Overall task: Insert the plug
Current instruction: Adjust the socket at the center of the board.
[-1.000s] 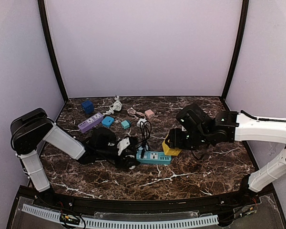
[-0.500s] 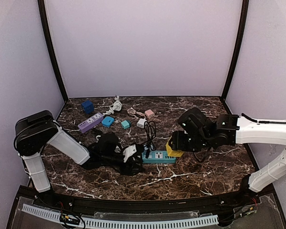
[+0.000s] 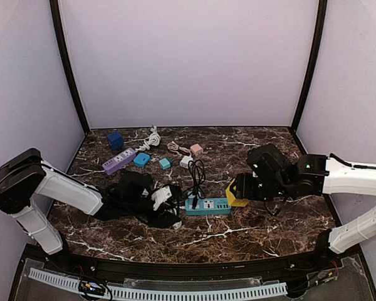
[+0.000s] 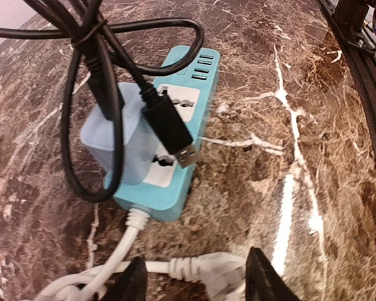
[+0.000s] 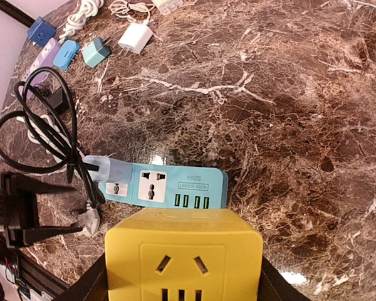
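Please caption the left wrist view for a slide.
Pale blue adapter on the teal power strip, black cable draped across it.

A teal power strip (image 3: 208, 205) lies mid-surface (image 3: 257, 145), a black cable (image 3: 196, 170) looped at its left end; left fingers (image 3: 173, 211) rest just left of it, right fingers (image 3: 241, 186) hold a yellow socket cube (image 3: 236, 200) at its right end

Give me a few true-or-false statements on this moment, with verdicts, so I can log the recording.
1. The right gripper holds a yellow cube socket. True.
2. A light-blue adapter sits plugged into the teal power strip. True.
3. The black USB plug is inserted in a USB port. False: it lies loose across the strip's face.
4. The purple power strip lies beside the right arm. False: it lies at the back left.
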Available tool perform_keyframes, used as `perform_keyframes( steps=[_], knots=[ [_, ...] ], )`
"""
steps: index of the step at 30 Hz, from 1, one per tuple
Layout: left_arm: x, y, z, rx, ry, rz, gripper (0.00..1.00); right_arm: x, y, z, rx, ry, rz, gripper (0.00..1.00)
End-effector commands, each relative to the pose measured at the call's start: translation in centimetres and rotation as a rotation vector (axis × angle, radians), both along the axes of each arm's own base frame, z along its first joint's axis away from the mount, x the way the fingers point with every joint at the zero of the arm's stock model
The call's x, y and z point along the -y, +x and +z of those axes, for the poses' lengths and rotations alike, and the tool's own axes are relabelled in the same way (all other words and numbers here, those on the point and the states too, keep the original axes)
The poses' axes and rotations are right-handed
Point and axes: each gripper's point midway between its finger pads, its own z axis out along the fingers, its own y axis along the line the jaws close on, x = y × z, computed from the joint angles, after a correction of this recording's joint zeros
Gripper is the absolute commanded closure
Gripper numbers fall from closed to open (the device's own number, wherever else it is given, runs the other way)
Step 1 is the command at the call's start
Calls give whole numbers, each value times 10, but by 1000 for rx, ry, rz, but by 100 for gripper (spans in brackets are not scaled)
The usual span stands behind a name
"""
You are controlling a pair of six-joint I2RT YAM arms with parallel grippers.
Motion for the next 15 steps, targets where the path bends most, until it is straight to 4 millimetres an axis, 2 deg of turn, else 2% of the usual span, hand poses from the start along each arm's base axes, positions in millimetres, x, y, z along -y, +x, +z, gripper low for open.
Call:
perform_keyframes(
  steps=[1,3,8,11,15],
  knots=[
    [-18,2,-6,-34,29,-43,49,-13,9,23,62,30,48,100],
    [-11,14,1,-46,-8,-60,41,-16,13,24,65,21,54,100],
    [3,31,-9,-59,-50,-99,28,-18,27,31,66,31,37,100],
    [12,35,-5,-55,-96,-115,26,-12,37,29,69,20,31,100],
    [18,43,-14,-98,-71,-98,25,-11,45,22,48,10,50,100]
  ],
)
